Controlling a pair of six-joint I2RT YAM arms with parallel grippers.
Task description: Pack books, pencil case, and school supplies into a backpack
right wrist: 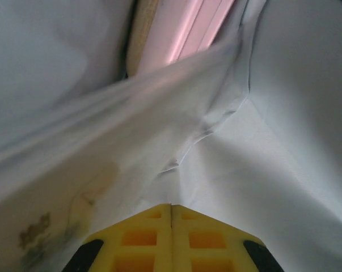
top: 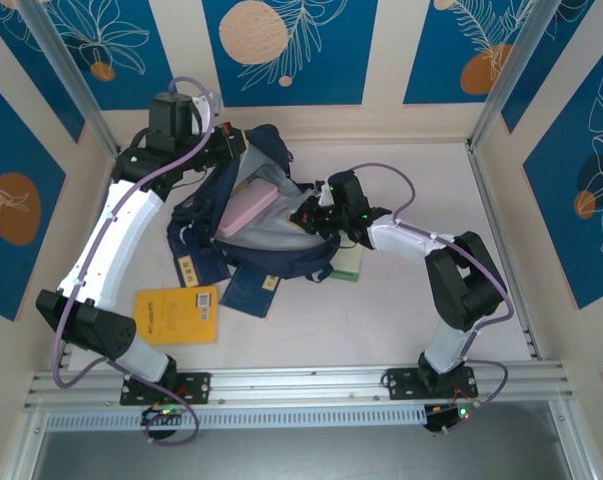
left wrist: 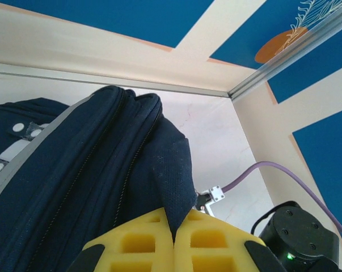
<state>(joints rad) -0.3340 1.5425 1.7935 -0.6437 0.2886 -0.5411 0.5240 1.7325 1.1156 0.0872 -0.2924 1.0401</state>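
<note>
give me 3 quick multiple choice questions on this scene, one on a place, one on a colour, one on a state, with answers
1. Where is the orange book?
A leaning on the back wall
B flat on the table by the left arm
C on top of the right arm

2. What colour is the flat item in the open backpack?
A pink
B red
C black

3. How is the left gripper?
A wide open over the table
B shut on backpack fabric
C shut on a book

Answers:
1 B, it lies on the table near that arm's base.
2 A, pink shows against the grey lining.
3 B, the left wrist view shows its yellow fingers pinching navy fabric.
</note>
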